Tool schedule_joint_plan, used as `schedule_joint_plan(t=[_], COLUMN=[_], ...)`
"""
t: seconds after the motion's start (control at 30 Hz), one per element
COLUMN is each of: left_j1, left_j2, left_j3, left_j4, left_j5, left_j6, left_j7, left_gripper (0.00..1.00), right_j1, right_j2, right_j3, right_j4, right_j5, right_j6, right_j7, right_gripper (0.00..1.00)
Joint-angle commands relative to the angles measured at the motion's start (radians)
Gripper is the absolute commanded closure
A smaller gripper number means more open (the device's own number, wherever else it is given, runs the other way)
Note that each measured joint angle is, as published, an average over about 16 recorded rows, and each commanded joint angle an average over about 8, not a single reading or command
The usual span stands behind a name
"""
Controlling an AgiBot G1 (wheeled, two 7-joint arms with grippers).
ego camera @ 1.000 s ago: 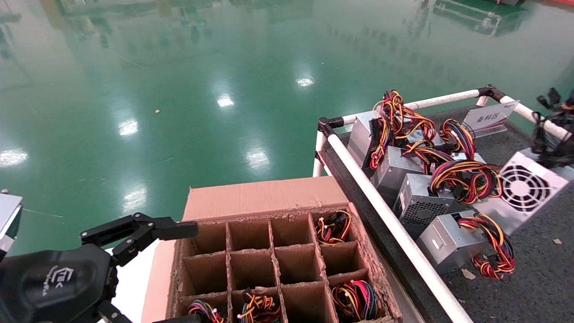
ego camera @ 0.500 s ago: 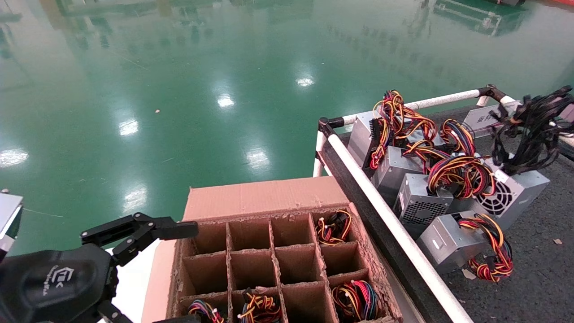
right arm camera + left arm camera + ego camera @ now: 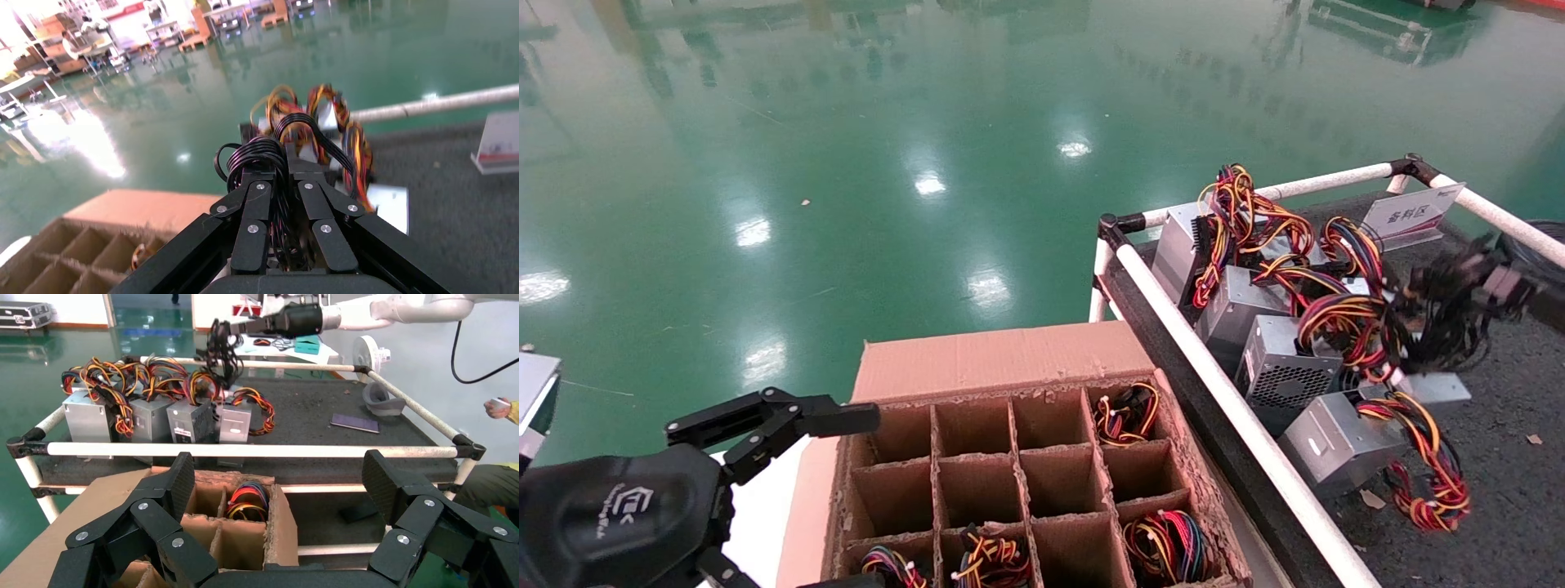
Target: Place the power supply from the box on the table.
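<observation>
My right gripper is shut on the black cable bundle of the power supply. Its silver body shows only as a corner on the table, pressed against the units with multicoloured wires. The left wrist view shows that gripper far off above the table. The box stands by the table's rail, with wire bundles in several of its cells. My left gripper hangs open over the box's near left corner, holding nothing.
Several silver units with red-yellow wires crowd the table's left end beside the white rail. A small white sign stands at the back. Green floor lies beyond. A dark flat item lies on the table's far part.
My right gripper has moved down and to the left with the black cables. The power supply slid left against the coloured-wire units, its fan grille now hidden. The left arm has not moved.
</observation>
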Motion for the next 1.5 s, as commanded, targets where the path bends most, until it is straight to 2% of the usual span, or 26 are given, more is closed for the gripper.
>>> schedule_joint_plan(t=[0.03,0.1,0.13,0.33,0.37,0.4,1.5], left_j1=[0.0,0.0,0.0,0.0,0.0,0.0,0.0], left_j2=[0.0,0.0,0.0,0.0,0.0,0.0,0.0], left_j3=[0.0,0.0,0.0,0.0,0.0,0.0,0.0], left_j4=[0.0,0.0,0.0,0.0,0.0,0.0,0.0], left_j5=[0.0,0.0,0.0,0.0,0.0,0.0,0.0], left_j6=[0.0,0.0,0.0,0.0,0.0,0.0,0.0], left_j7=[0.0,0.0,0.0,0.0,0.0,0.0,0.0], left_gripper=[0.0,0.0,0.0,0.0,0.0,0.0,0.0], right_j1=[-0.015,-0.022,-0.023,-0.026,-0.026,-0.026,-0.022], right_j2=[-0.001,-0.002,-0.003,-0.009,-0.01,-0.011,-0.011], right_j3=[-0.002,-0.002,-0.003,-0.01,-0.011,-0.012,-0.014], right_j4=[-0.004,-0.004,-0.004,-0.004,-0.004,-0.004,-0.004], right_j5=[-0.003,-0.003,-0.004,-0.013,-0.015,-0.016,-0.021], right_j6=[-0.003,-0.001,0.001,0.024,0.028,0.031,0.035], right_j7=[-0.003,-0.007,-0.01,-0.038,-0.043,-0.047,-0.042], right_gripper=[1.0,0.97,0.88,0.13,0.04,0.0,0.0])
